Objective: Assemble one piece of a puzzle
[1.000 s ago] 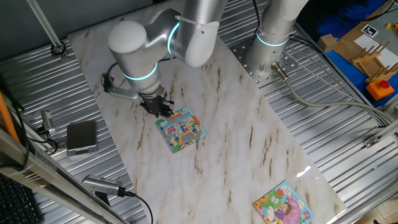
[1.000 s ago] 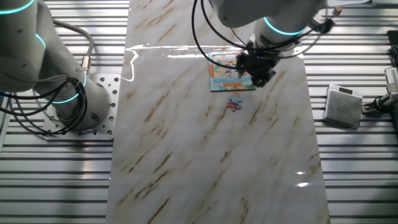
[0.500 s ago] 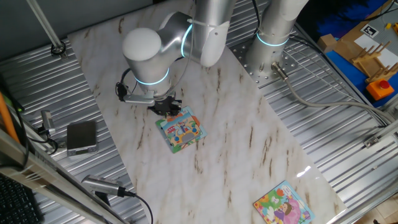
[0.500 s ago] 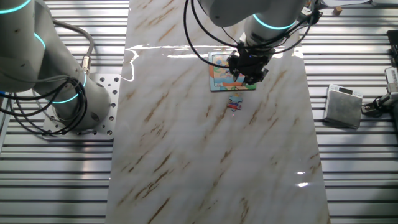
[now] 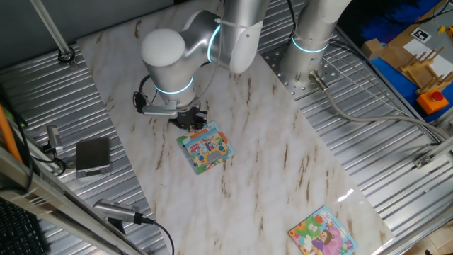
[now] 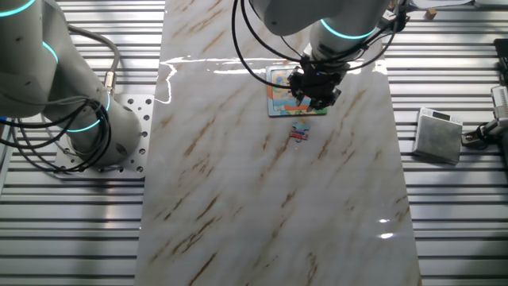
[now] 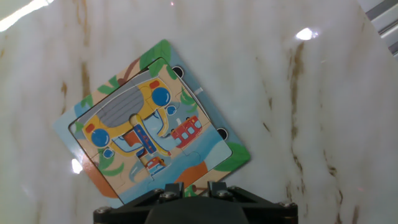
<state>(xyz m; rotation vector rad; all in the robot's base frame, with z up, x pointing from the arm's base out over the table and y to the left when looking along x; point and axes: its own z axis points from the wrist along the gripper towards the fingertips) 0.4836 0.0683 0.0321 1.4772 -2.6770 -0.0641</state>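
The hand points straight down over the desk, hanging above the edge of the puzzle that faces the piece. In the hand view two dark fingertips show at the bottom edge, a little apart, and nothing is seen between them. In one fixed view the hand sits at the upper left corner of the puzzle, under the bent wrist of the arm.

The puzzle lies flat and turned at an angle, with small dark notches along its right border. The piece rests alone on the marble, near the puzzle but apart from it, out from under the hand. Bare marble runs wide beyond the piece toward the far end of the desk. A second puzzle lies well apart near a desk corner. A grey box sits off the desk on the ribbed metal.
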